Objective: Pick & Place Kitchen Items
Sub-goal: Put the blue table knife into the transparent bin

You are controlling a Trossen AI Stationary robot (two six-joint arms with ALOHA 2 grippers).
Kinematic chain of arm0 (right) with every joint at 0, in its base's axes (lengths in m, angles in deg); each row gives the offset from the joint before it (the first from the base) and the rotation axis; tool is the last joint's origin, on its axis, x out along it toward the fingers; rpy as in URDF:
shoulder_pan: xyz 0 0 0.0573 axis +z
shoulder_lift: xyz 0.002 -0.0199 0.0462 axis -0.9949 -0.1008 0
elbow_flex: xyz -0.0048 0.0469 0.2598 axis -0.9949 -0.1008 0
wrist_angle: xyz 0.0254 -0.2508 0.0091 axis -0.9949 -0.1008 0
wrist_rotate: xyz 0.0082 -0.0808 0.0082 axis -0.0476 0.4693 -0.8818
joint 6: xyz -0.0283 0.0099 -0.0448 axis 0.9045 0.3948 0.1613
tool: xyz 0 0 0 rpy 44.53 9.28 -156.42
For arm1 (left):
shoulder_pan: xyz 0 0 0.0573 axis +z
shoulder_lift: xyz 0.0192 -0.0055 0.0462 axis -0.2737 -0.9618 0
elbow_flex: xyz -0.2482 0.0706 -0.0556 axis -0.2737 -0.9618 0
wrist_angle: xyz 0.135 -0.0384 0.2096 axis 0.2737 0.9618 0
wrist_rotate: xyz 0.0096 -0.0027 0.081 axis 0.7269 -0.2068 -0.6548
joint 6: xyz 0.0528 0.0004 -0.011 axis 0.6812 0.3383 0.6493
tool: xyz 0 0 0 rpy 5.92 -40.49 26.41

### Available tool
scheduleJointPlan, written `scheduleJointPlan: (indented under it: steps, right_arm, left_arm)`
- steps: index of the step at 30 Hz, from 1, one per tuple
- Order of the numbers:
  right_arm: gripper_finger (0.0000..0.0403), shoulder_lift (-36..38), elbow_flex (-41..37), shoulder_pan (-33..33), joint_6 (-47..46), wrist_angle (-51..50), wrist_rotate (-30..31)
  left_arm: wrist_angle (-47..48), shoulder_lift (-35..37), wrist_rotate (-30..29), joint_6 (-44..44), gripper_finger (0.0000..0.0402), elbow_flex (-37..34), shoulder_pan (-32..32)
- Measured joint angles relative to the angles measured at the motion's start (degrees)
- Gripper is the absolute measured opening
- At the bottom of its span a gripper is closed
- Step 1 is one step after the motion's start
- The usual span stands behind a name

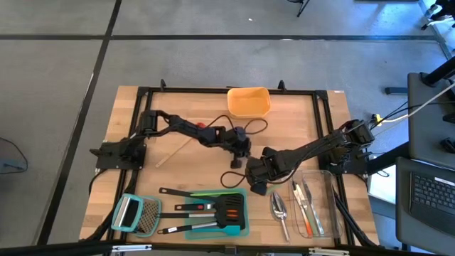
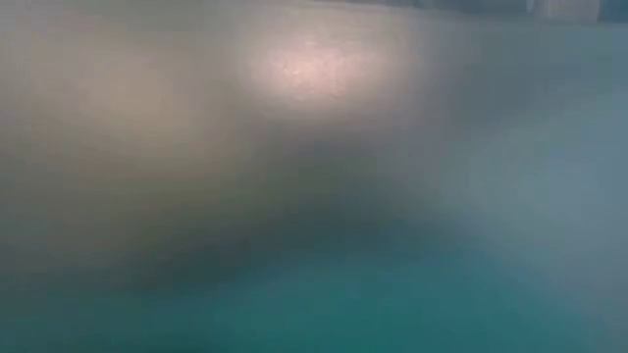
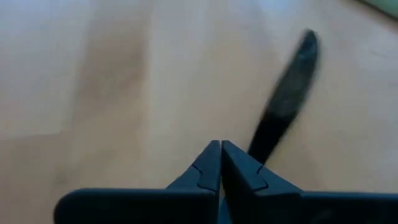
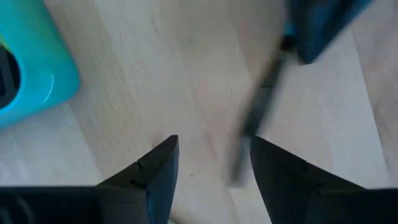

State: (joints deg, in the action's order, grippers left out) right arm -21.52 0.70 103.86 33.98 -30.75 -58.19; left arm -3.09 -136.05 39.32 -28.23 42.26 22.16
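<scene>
At mid-surface we see the left end effector pinched shut on a slim dark utensil, while the right end effector waits open beside it, ready to take over.

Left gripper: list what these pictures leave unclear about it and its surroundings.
- Left gripper: shut, but whether it pinches the dark utensil is unclear; the left wrist view blurs it.
- High view: the arm hides the fingertips.
- Low view: wholly blurred, shows nothing.
- Right gripper: open; same utensil smeared.
</scene>
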Motion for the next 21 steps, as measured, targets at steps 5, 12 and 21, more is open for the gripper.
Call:
scheduleJointPlan:
  steps: [5, 12, 21]
  right_arm:
    - [0.0198, 0.0, 0.0, 0.01, -0.28, -0.38, 0.05]
    - [0.0198, 0.0, 0.0, 0.01, 1.26, -0.47, 3.64]
    - [0.0198, 0.0, 0.0, 0.46, 6.74, -0.42, 1.27]
  left_arm:
    - [5.39, 2.35, -1.86, 4.06, 0.0043, -0.05, -1.3]
    - [8.26, 5.68, -8.83, 9.21, 0.0134, -0.05, -1.33]
    - [19.35, 10.68, -1.4, 17.73, 0.0172, -0.01, -1.41]
